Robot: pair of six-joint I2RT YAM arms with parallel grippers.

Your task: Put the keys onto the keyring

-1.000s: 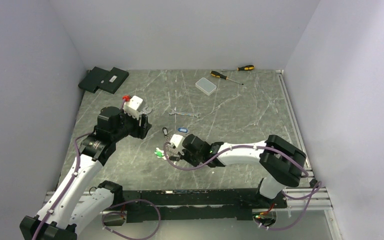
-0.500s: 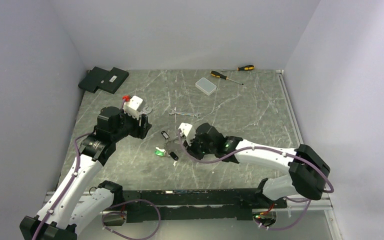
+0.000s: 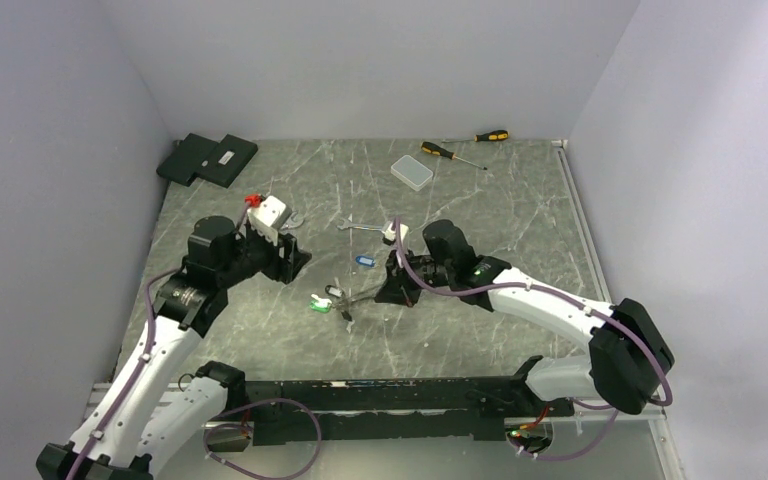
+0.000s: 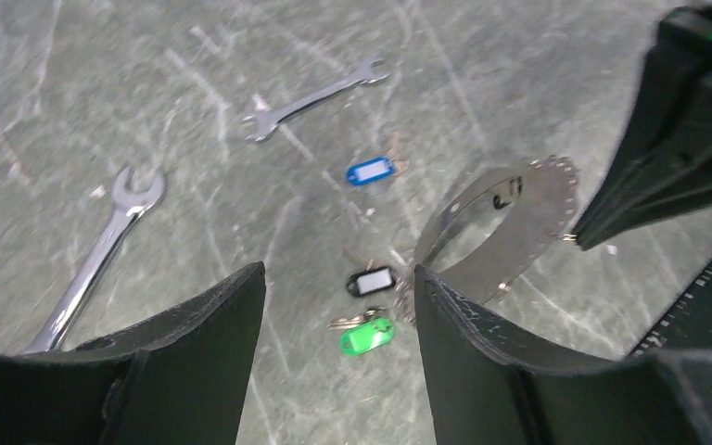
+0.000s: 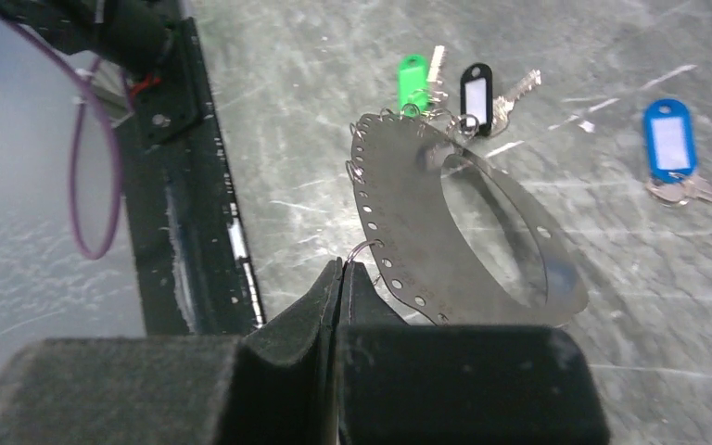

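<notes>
- The right gripper (image 5: 341, 283) is squeezing its fingers tight together, pinching a little wire loop on the keyring's (image 5: 464, 232) near rim.
- The black rail (image 5: 195, 185) is sitting close on the keyring's near side, so I think pulling that way is asking for a bump.
- The green key (image 5: 413, 79) and black key (image 5: 475, 90) are lying at the keyring's far rim and seem to be hooked on.
- The blue key (image 5: 672, 139) is lying loose just past the keyring.
- The left gripper (image 4: 338, 287) is hovering left of the keyring, fingers spread, holding nothing. It should be grabbing the blue tag, leaving the key's small ring free.
- A spanner (image 3: 370, 228) is lying farther past the keyring, with room before it.
</notes>
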